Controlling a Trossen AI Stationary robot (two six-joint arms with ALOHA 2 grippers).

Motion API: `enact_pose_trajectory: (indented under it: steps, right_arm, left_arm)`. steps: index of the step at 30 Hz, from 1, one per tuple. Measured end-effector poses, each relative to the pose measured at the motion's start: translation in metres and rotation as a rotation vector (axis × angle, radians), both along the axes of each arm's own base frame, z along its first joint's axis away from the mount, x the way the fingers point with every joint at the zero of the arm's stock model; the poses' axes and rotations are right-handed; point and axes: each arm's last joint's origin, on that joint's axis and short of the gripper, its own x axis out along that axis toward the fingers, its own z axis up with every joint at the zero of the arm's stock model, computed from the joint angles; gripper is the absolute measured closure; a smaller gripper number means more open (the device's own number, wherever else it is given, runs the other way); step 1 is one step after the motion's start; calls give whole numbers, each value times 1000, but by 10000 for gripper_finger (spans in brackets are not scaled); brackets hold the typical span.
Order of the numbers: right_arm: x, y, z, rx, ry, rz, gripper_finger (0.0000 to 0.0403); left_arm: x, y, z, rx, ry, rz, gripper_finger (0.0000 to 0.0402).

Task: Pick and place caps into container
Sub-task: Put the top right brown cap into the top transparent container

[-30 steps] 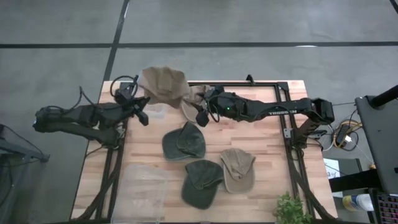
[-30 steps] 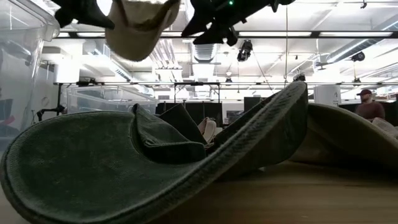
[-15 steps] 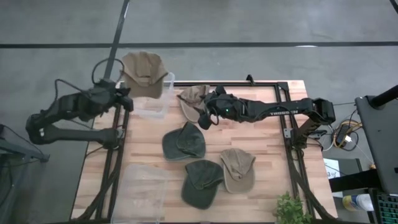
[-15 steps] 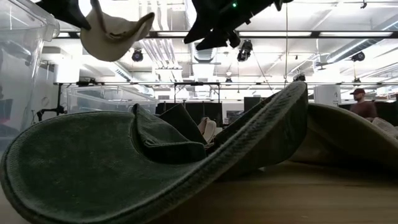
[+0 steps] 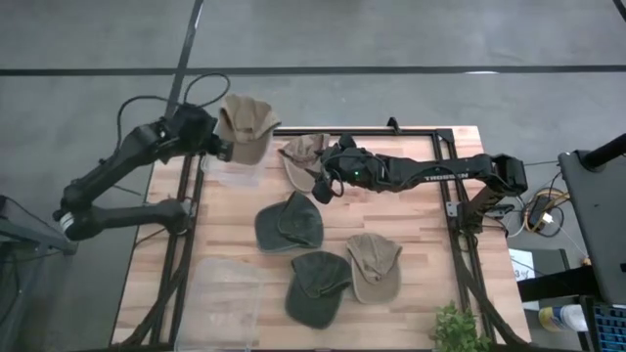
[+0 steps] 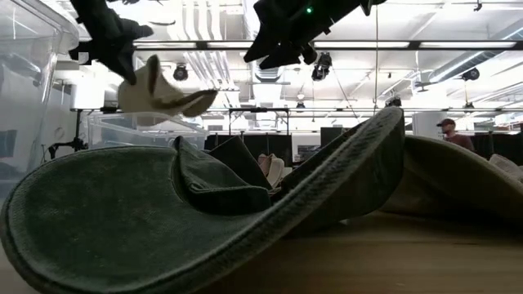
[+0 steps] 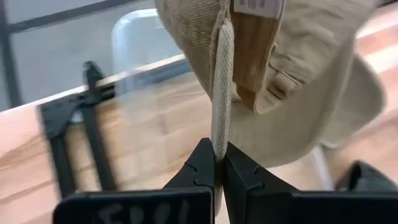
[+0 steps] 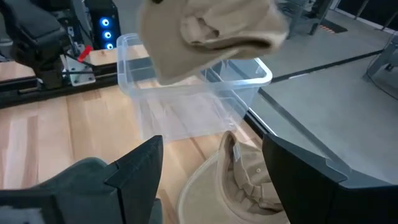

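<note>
One tan cap hangs pinched in left end effector over container.

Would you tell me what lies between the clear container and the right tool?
A tan cap lies on the table there, between the clear container and the right tool; the high view shows it.

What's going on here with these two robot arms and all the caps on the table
The left tool is shut on the edge of a tan fabric baseball cap, holding it in the air over a clear plastic container at the far left of the wooden table. The right tool hangs open above another tan cap lying beside the container. Two dark olive green caps and one more tan cap lie on the table.
</note>
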Motion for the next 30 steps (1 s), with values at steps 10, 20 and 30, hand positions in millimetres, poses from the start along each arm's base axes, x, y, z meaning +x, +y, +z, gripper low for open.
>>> enact_pose_trajectory:
  steps: [10, 20, 30]
  right_arm:
    - [0, 0, 0, -9, 7, 8, 143]
    - [0, 0, 0, -8, 6, 7, 140]
    - [0, 0, -1, -6, 7, 7, 149]
  left_arm:
    - [6, 29, -20, -199, 106, 8, 394]
    - [22, 47, -43, -318, 214, -41, 383]
    - [30, 55, -58, -395, 239, -57, 374]
